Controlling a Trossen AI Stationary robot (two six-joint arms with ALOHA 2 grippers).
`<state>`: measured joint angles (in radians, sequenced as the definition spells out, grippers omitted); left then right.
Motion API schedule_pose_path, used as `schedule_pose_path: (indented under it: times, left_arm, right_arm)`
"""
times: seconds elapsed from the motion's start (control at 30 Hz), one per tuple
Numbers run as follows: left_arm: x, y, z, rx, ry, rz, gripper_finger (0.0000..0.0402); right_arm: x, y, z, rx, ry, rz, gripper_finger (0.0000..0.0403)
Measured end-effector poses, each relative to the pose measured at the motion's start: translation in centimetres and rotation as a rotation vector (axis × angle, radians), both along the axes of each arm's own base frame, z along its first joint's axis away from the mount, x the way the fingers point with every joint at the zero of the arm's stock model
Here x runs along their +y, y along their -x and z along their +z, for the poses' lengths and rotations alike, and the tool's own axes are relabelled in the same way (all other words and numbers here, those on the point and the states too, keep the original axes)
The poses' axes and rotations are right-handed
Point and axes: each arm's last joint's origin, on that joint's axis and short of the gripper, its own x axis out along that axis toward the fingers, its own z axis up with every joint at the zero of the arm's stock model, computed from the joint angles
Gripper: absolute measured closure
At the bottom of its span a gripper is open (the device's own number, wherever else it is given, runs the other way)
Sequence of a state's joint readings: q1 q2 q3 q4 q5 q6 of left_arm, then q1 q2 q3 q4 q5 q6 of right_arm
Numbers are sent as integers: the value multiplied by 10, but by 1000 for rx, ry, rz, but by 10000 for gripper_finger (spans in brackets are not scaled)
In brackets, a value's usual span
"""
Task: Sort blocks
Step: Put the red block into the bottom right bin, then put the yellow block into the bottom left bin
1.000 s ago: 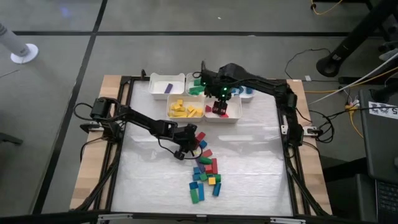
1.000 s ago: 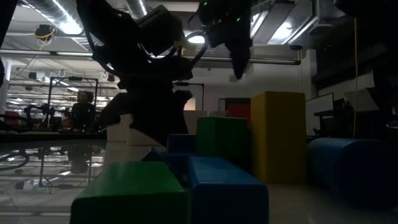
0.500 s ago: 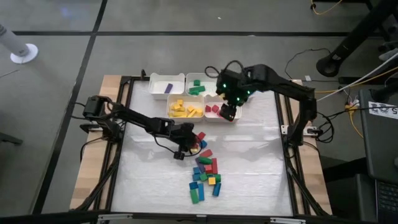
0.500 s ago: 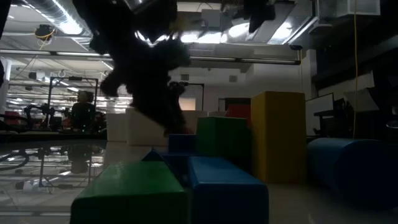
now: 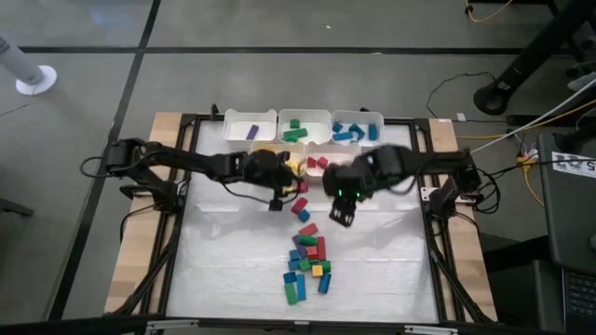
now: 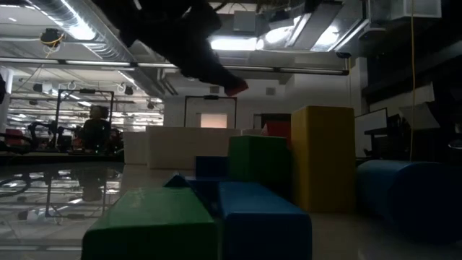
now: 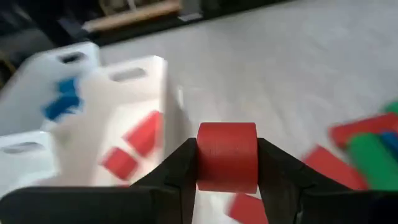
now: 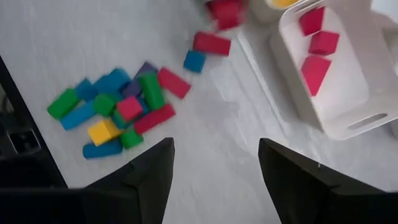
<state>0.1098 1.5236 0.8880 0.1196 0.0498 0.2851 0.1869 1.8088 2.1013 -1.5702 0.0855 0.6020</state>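
My left gripper (image 5: pixel 291 191) is shut on a red block (image 7: pixel 227 165), held in the air just short of the red bin (image 5: pixel 321 164), which holds a few red blocks. My right gripper (image 5: pixel 343 214) hangs open, nothing between its fingers, over bare table between the red bin and the pile. That pile of loose red, green, blue, yellow and purple blocks (image 5: pixel 307 256) lies on the table toward the near edge and also shows in the right wrist view (image 8: pixel 124 112). Two more red blocks (image 5: pixel 304 212) lie just beyond the pile. My left gripper pinches the red block by two opposite sides (image 7: pixel 202 167) between its two fingers. The fingers come slanting down from the table's left. The block is lifted clear of the table, as the low view shows (image 6: pixel 234 88).
White bins stand along the far side: one with a purple block (image 5: pixel 250 129), one with green blocks (image 5: pixel 303 127), one with blue blocks (image 5: pixel 357 131), and a yellow one (image 5: pixel 272 160) partly under my left arm. A black frame (image 5: pixel 430 233) edges the table.
My left gripper has risen from the far end of the pile with the red block, lifting it clear and carrying it toward the far edge and the red bin. My right gripper, still open, has swung from above the red bin toward the near edge and the pile.
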Motion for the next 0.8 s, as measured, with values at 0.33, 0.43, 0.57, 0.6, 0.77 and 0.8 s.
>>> schedule_pose_path:
  times: [0.33,0.43,0.57,0.6,0.77,0.8]
  left_arm:
    - [43,-18,-10,-160,-183,48,273]
    - [51,-25,-24,-166,-188,66,262]
    - [57,-29,-37,-149,-220,113,242]
    - [58,-29,-37,-147,-227,129,236]
    - [62,-32,-31,-165,-240,149,205]
    - [63,-32,-29,-169,-240,150,199]
  right_arm:
    - [51,-5,-50,37,-37,-64,171]
    - [61,-14,-62,-30,-73,-65,171]
    - [72,-22,-73,-105,-133,-37,171]
    - [74,-24,-75,-122,-147,-31,171]
    - [85,-29,-82,-186,-183,-2,171]
    - [88,-30,-84,-191,-187,7,171]
